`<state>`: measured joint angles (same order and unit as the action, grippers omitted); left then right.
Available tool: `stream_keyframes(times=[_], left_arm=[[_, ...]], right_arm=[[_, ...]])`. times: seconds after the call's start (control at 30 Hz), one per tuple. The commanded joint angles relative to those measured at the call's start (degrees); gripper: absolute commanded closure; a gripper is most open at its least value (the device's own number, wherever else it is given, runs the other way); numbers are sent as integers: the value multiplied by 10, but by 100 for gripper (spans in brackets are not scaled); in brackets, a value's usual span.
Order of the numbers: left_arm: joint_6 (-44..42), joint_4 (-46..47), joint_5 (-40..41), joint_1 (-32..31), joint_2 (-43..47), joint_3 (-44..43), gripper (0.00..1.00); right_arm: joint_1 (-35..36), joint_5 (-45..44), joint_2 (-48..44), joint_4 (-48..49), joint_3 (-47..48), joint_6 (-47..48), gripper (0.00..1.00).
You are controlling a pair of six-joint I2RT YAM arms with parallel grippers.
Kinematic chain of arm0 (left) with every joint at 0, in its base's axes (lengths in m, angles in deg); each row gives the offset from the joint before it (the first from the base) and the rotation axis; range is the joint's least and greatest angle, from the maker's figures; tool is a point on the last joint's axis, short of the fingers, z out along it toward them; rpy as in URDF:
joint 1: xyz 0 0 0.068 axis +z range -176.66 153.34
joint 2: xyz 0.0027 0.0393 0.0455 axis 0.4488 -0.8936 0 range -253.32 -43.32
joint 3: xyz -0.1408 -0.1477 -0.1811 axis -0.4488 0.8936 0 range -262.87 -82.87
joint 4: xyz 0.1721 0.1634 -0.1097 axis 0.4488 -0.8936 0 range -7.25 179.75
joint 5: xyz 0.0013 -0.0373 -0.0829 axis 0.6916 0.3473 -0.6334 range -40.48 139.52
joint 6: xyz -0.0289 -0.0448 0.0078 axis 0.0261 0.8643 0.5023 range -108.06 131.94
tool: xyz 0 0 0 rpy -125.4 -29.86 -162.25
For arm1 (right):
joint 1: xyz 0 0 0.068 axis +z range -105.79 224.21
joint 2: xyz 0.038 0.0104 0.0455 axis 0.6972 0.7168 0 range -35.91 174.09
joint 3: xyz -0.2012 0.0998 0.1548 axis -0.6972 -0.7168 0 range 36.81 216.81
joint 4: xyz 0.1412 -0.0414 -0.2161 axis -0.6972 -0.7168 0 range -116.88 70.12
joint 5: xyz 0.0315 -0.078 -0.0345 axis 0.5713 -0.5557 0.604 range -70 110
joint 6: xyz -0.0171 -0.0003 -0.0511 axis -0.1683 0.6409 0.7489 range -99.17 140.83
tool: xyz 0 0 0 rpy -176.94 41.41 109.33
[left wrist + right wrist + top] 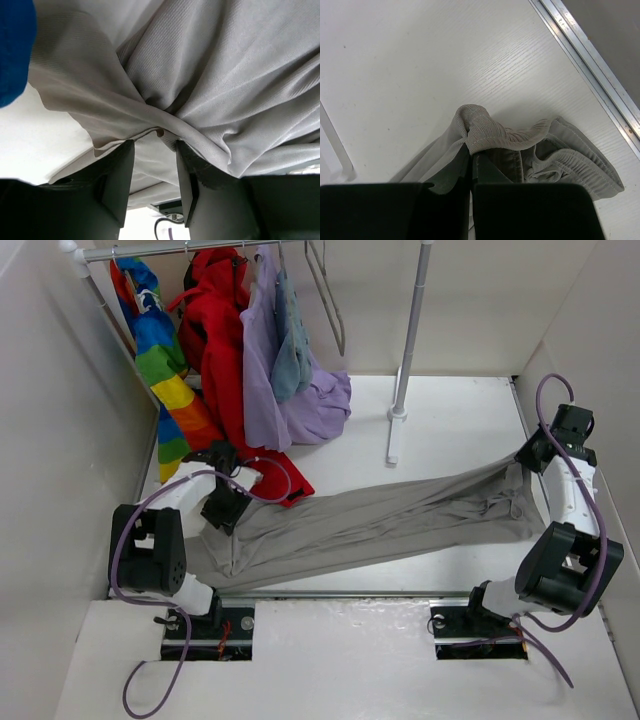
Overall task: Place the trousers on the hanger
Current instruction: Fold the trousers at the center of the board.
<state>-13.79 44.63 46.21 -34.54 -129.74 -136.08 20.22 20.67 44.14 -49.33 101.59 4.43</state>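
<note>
Pinching the gathered waist of the trousers (530, 150), the right gripper (471, 156) is clamped tight; the left gripper (155, 167), jaws apart, straddles leg fabric beside the red coat (222, 350). The hanger hangs empty on the rail.

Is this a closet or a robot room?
Probably a robot test booth set up like a closet. White walls box in a white table, a clothes rail holds a red coat and lilac garment, and two arms stretch the trousers between them.
</note>
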Motion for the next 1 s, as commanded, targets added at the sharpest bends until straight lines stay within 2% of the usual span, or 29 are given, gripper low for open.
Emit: stream_keyframes(times=[0.0,0.17,0.23,0.37,0.4,0.53,0.67,0.87,0.97], left_arm=[[9,2,2,-1,-2,10,65],[9,9,-61,-1,-14,10,63],[9,9,-61,-1,-14,10,63],[9,15,-48,-1,-24,21,74],[9,15,-48,-1,-31,21,83],[9,21,-48,-1,-31,21,100],[2,21,-16,-1,-2,1,100],[-27,0,61,79,93,-111,100],[-50,-16,116,101,113,-157,100]], right_arm=[[-4,-7,-16,29,5,6,100],[-4,-7,-16,29,11,6,100],[-4,-7,-16,29,11,6,100],[-4,-7,-21,29,11,6,100],[-4,-7,-21,29,11,6,100],[-4,-7,-21,29,11,6,100],[-4,-7,-21,29,11,6,100],[-4,9,-13,24,39,6,100],[-4,24,12,24,71,6,100]])
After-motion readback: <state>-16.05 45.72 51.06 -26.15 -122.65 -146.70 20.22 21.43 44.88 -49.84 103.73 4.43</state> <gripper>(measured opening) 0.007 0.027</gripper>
